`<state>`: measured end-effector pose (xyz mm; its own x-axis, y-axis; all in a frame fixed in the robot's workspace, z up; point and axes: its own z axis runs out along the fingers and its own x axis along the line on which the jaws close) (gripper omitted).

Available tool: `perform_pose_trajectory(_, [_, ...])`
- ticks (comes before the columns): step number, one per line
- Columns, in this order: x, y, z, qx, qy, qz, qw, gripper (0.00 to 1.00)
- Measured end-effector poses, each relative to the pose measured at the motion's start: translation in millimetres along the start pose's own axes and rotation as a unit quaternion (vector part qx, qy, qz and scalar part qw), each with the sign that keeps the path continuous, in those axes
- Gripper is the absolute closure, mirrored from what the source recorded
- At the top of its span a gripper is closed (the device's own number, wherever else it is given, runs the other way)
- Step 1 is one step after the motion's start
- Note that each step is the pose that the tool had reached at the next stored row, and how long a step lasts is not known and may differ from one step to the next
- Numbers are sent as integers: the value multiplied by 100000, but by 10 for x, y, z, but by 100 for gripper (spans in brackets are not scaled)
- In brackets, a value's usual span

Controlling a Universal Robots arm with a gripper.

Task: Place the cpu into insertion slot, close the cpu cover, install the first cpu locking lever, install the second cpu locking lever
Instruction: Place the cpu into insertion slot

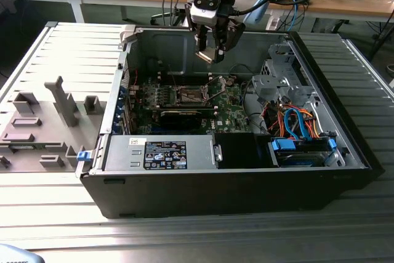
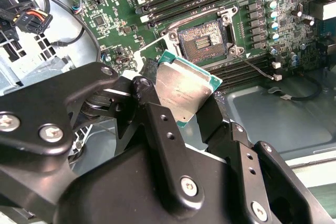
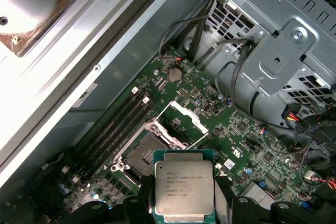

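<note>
Above the open computer case (image 1: 246,184) on the ribbed metal desk (image 1: 184,238), clear of the green motherboard (image 3: 239,153) — item: the cpu (image 2: 184,90).

Description: thin flat square, silver-grey metal top, narrow green border at its edges.

Location: carried in the air between the claw's fingers, well apart from the insertion slot (image 2: 202,39) and not yet seated. The slot's dark centre lies bare. In the first wrist view the cpu cover (image 3: 185,115) stands swung up just beside it, leaving the opening free.

Handling (judged): light and stiff, with no give to it. The smooth metal top is likely slippery, and the underside contacts and the slot's pins are likely fragile. Best held by two opposite edges, faces left untouched, and kept level so that it does not drop in cornerwise or scrape the slot.

Claw (image 1: 212,46): closed to the chip's width, gripping the cpu — one black finger (image 2: 157,121) against one edge, its partner against the opposite edge. It touches nothing else; case walls and cables are well apart from it.
</note>
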<state>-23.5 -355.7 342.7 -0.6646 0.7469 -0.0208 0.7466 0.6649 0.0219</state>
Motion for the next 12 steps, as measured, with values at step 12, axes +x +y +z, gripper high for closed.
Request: perform_pose_trajectory(12, [0,0,0,5,-6,383,99999,45])
